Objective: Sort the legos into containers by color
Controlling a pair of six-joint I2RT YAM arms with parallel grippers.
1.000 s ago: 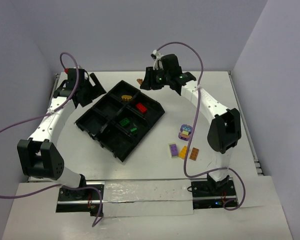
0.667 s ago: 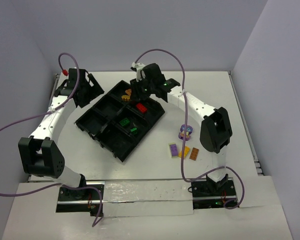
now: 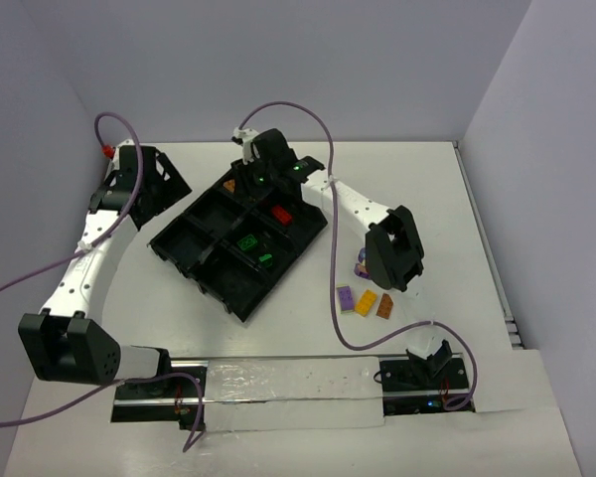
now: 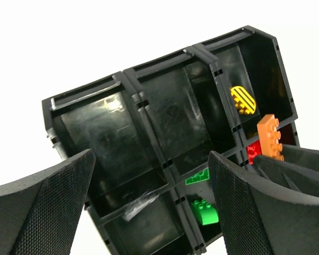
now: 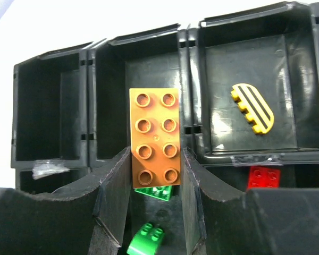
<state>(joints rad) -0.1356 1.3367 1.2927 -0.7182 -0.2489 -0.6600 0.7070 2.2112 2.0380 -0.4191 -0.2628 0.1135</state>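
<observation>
My right gripper (image 5: pixel 155 183) is shut on a brown lego (image 5: pixel 154 135), which it holds flat over the back compartments of the black tray (image 3: pixel 178 241). The same lego (image 3: pixel 229 184) shows in the top view at the tray's far-left corner. In the containers lie a yellow striped piece (image 5: pixel 252 108), a red lego (image 3: pixel 281 213) and two green legos (image 3: pixel 246 241) (image 3: pixel 265 258). My left gripper (image 4: pixel 149 212) is open and empty, just left of the tray (image 4: pixel 85 95). Purple (image 3: pixel 345 296), orange-yellow (image 3: pixel 366 302) and brown (image 3: pixel 384 306) legos lie loose on the table.
A rounded purple piece (image 3: pixel 362 266) sits beside the loose legos, partly hidden behind the right arm's elbow (image 3: pixel 389 248). Walls close the table at the back and both sides. A scrap of tape (image 5: pixel 44 169) sticks to a tray divider.
The right arm has swung left from beyond the tray's far corner to over its back compartments, carrying the brown lego. The left gripper has drawn back leftward from the tray.
</observation>
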